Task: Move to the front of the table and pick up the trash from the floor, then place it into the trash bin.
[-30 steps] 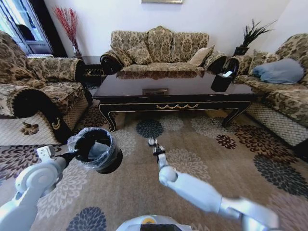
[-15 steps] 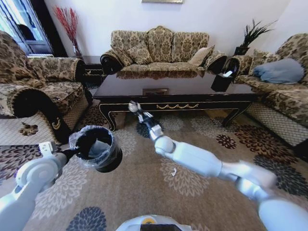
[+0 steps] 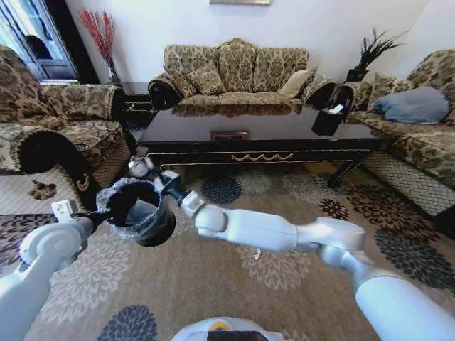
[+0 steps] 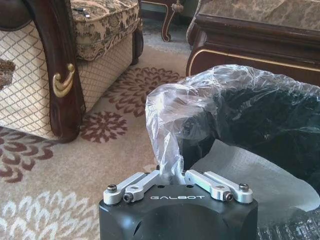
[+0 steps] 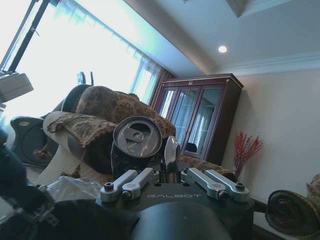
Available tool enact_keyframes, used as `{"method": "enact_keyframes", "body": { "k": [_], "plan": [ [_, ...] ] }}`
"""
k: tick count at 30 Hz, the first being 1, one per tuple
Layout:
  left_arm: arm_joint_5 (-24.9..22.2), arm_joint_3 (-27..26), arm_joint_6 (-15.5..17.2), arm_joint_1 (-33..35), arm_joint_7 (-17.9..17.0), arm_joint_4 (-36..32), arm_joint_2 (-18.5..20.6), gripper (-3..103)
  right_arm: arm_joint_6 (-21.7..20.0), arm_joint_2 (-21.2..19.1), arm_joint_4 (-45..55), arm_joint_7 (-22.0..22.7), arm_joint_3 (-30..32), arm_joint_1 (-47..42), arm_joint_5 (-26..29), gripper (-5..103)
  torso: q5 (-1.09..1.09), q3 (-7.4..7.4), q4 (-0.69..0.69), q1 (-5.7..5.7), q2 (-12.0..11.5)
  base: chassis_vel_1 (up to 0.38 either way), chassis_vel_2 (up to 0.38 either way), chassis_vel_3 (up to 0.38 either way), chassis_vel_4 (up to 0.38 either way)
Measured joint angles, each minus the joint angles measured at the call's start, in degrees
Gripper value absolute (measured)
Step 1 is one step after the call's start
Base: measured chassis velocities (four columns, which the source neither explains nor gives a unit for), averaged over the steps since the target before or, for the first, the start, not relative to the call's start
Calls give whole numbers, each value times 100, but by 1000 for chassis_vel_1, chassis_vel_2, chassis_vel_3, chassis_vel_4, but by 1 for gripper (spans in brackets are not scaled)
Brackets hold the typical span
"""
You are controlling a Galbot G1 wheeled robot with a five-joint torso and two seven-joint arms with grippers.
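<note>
Right gripper (image 3: 144,169) is stretched across the robot's front to its left side, its fingers closed on a small drink can (image 5: 136,145) with a silver pull-tab top and a dark body. In the right wrist view the can stands just past the fingers, pressed against one of them.

Below this gripper and all around it spreads the floor (image 3: 213,291), a beige carpet with round flower medallions. Beyond the gripper, on the far side, stands the table (image 3: 256,129), long, dark and glossy, with gold scrollwork on its apron; it is near the gripper but apart from it.

Directly under and just beside the right gripper is the trash bin (image 3: 151,231), a small black bucket with a clear liner bag ruffled over its rim. It is lifted off the carpet and tilted. The left gripper (image 3: 99,214) carries it, fingers clamped on the rim and a bunch of the liner, as the left wrist view shows. The can hangs over the far edge of the bin's mouth.

Back along the right arm, below its forearm, a tiny white scrap (image 3: 257,253) lies on the carpet.
</note>
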Motion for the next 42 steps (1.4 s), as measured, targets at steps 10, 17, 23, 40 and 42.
{"method": "enact_keyframes", "body": {
  "k": [10,17,23,40,42],
  "plan": [
    [8,-68,-7,66,4,-38,-53,2,-87,235,-156,197,-228,-208,-158,18,1,0,-1,0,0,0,0,0,0],
    [21,-93,-9,114,5,-88,-95,2,-125,153,-63,231,-218,-186,-130,44,2,0,-2,0,1,0,0,0,0],
    [25,-182,-11,183,5,-126,-139,2,-187,20,90,330,128,-161,45,72,2,0,-1,0,1,0,0,0,0],
    [-345,-1255,-38,410,-65,-104,-371,2,-1041,-607,-754,1390,1751,-1119,686,100,4,0,-2,0,1,0,0,0,0],
    [-321,-1386,-73,414,-74,-58,-479,2,-1018,-636,-929,1443,1878,-1419,1070,100,4,0,-1,0,1,0,0,0,0]
  ]
}}
